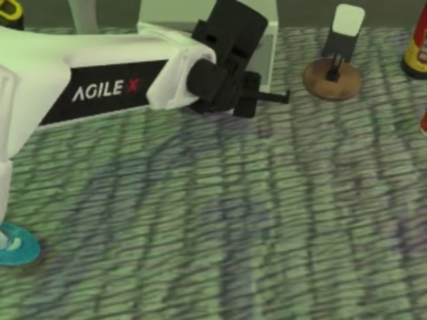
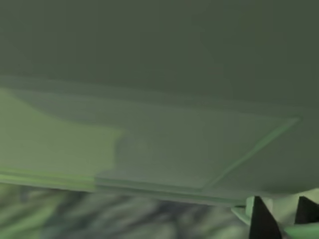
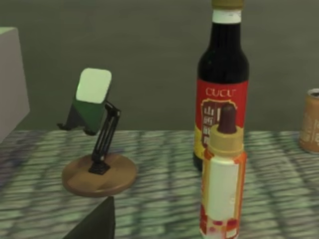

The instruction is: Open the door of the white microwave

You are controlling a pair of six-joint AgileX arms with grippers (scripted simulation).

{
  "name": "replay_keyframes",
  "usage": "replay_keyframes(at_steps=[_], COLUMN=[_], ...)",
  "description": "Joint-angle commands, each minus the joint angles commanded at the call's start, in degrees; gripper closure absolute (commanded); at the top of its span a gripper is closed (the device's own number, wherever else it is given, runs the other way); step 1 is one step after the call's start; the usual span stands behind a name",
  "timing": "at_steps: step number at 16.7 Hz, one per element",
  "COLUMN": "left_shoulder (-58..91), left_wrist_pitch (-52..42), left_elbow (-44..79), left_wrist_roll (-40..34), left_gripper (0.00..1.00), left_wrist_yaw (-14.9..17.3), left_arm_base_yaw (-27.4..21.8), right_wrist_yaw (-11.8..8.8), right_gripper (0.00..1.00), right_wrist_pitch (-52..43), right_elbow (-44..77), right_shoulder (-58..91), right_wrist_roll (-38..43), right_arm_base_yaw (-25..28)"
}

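The white microwave [image 1: 267,53] stands at the table's back middle, mostly covered by my left arm in the top view. Its side wall [image 3: 10,84] shows in the right wrist view. My left gripper [image 1: 275,97] is at the microwave's front. The door [image 2: 149,144], with its pale grey window, fills the left wrist view. There my left gripper [image 2: 284,219] has its two dark fingertips [image 2: 261,221] close together on a pale piece at the door's edge. My right gripper is outside the top view, and only one dark finger [image 3: 97,224] shows in its wrist view.
A phone stand on a round wooden base [image 1: 333,67] sits right of the microwave. A dark sauce bottle [image 3: 222,84], a small red-and-white bottle [image 3: 222,189] and a can [image 3: 311,119] stand farther right. A teal object [image 1: 17,247] lies at the left edge.
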Motion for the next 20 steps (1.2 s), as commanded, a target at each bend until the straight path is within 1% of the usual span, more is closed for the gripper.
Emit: replay_keyframes(at_steps=[6, 20], left_shoulder=[-2.5, -2.5], left_wrist_pitch=[2.0, 2.1], left_elbow=[-3.5, -3.6], left_wrist_roll=[3.2, 3.3], left_gripper=[1.0, 1.0], left_wrist_yaw=[2.1, 2.1], left_arm_base_yaw=[1.1, 1.1], right_wrist_yaw=[0.0, 0.0], right_gripper=[0.0, 0.0], right_wrist_pitch=[0.0, 0.0], right_elbow=[0.0, 0.0], right_shoulder=[0.0, 0.0], right_wrist_roll=[0.0, 0.0], right_arm_base_yaw=[0.0, 0.0])
